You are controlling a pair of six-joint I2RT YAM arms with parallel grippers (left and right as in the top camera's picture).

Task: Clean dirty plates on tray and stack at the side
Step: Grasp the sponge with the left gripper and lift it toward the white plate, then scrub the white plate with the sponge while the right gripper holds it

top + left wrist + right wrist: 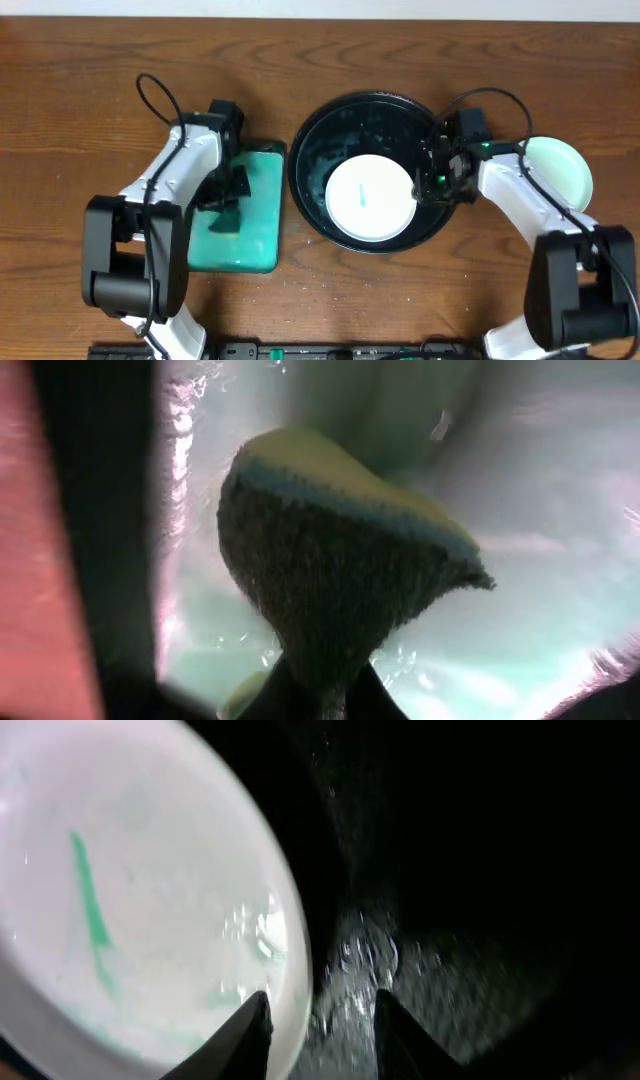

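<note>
A white plate (370, 197) with a thin teal streak lies in the large round black tray (320, 150), toward its front. My right gripper (432, 181) is at the plate's right edge. In the right wrist view its jaws (321, 998) stand open astride the plate's rim (295, 960), one finger over the plate (130, 910), the other over the wet tray floor (480, 920). A second, pale green plate (562, 170) rests on the table at the right. My left gripper (228, 203) is shut on a yellow-and-dark sponge (340, 550) over the teal tray.
The smaller teal rectangular tray (255, 240) sits left of the black tray, wet and shiny inside (540, 600). Brown wooden table (90, 90) surrounds everything. Both arms' bases stand at the front edge.
</note>
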